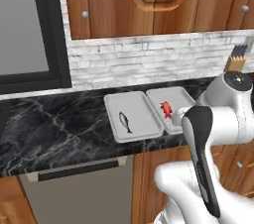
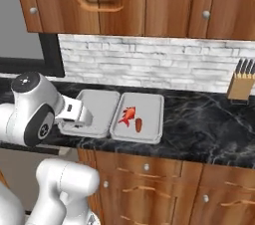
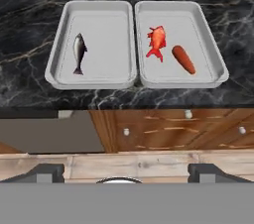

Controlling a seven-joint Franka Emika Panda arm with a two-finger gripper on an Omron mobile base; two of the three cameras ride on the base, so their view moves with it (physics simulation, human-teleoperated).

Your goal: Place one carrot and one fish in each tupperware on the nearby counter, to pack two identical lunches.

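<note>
Black veined counter runs under a white brick backsplash, wood cabinets above and below.

Two grey tupperware trays sit side by side, rims touching or nearly. Seen from the hand view: left tray holds the dark fish alone. Right tray holds the red fish plus the stubby carrot, lying just beside each other, apart.

Gripper: jaws spread wide, nothing between them. Tips show as two dark blocks at the bottom of the hand view, well back from the counter edge, pulled out over the cabinet fronts.

Key relation: both trays lie ahead of and beyond the gripper; left tray is ahead-left, right tray ahead-right, seam about on the gripper's centre line. Dark fish's long axis runs fore-aft, away from the gripper, roughly square to the line between the fingertips.

Judgement: right lunch looks complete; left tray lacks a carrot. 2nd carrot can't be placed from these views, so next move prob. means searching for it off to one side, then returning ahead-left to drop it beside the dark fish.

Knife block far off to the right, well apart from the trays.
</note>
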